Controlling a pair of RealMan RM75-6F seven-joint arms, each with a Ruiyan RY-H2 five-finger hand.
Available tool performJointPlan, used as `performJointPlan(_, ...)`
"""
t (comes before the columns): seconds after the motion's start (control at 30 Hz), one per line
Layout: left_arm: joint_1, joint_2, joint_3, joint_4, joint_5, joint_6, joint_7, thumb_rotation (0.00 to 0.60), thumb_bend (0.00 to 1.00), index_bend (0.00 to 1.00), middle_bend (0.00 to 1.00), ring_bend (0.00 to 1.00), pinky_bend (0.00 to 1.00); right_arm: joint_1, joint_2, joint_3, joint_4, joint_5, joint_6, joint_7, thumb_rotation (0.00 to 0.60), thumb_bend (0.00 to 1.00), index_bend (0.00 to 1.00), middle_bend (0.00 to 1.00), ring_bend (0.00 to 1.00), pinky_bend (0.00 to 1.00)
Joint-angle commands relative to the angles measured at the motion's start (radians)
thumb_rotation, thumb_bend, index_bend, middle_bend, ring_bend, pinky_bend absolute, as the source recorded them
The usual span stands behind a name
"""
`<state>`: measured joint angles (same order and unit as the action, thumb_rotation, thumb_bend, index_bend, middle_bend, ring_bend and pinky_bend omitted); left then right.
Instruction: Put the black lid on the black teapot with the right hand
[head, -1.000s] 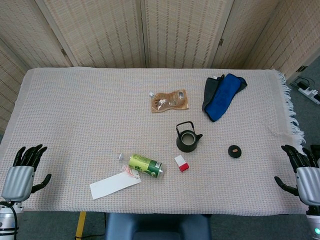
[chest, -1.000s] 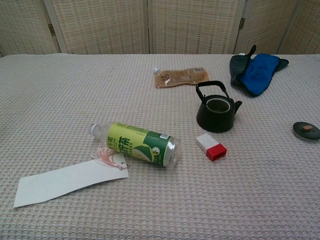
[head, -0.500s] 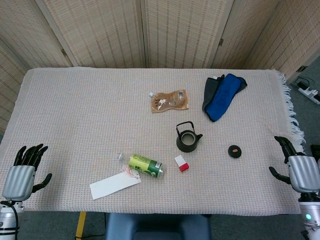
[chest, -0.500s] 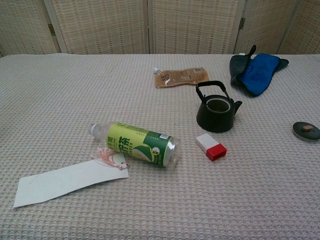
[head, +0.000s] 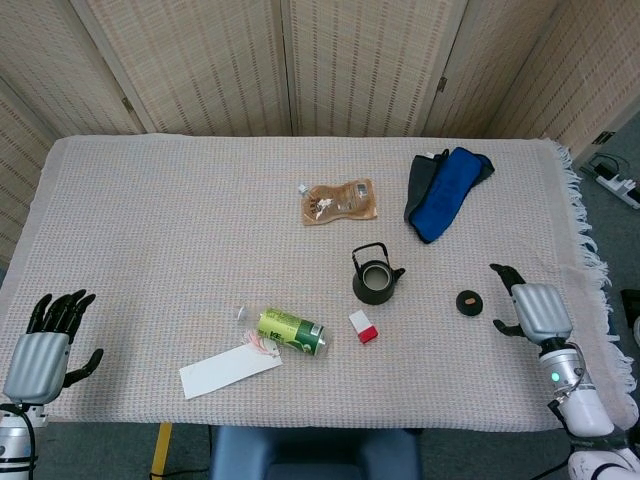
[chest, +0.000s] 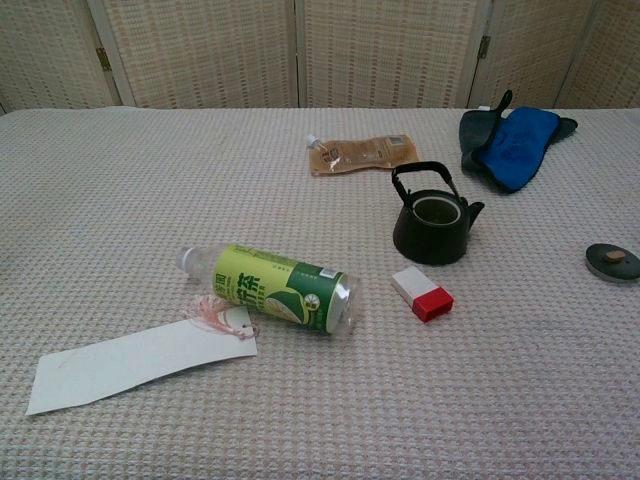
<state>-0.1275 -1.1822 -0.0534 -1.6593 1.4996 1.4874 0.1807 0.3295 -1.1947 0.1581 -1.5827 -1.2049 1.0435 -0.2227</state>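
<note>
Head view: cloth-covered table (head: 150, 220); woven screens (head: 350, 60)

Head view: set high, aimed steeply down, whole table (head: 150, 200) covered edge to edge, folding screen along top. Chest view: set low at near edge, aimed forward across cloth, closer in. Shared by both: teapot (head: 376, 281) (chest: 432, 227), bottle (head: 291, 331) (chest: 280, 287), blue cloth (head: 446, 190) (chest: 512, 142).

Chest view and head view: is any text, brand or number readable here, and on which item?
Only 茶 (tea) can be read for certain, on the green bottle.
Green bottle: its label carries print and a round mark, the rest too blurred to read.
Brown pouch: small print, too small to read.
Red and white box, white card, black teapot, black lid: no visible text.
</note>
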Motion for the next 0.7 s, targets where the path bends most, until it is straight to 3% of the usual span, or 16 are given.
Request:
performJointPlan(0.03,0.002,0.001,0.000,0.000,0.000,0.002,-0.001,0.600,0.28,0.09,0.06,0.06,0.01,0.033,-0.034,-0.003,0.042,0.030,-0.049,-0.026,0.600,0.24,0.12,0.21,0.81,0.78)
performJointPlan(0.37,0.011,0.004,0.002,0.009,-0.003,0.010,-0.018,0.600,0.28,0.09,0.06,0.06,0.01,0.099,-0.112,-0.028,0.142,0.088,-0.142,-0.059,0.600,0.24,0.14,0.22,0.81,0.78)
performJointPlan(0.7,0.013,0.005,0.000,0.013,0.001,0.016,-0.025,0.600,0.28,0.09,0.06,0.06,0.01,0.133,-0.158,-0.039,0.208,0.111,-0.169,-0.067,0.600,0.24,0.20,0.26,0.81,0.78)
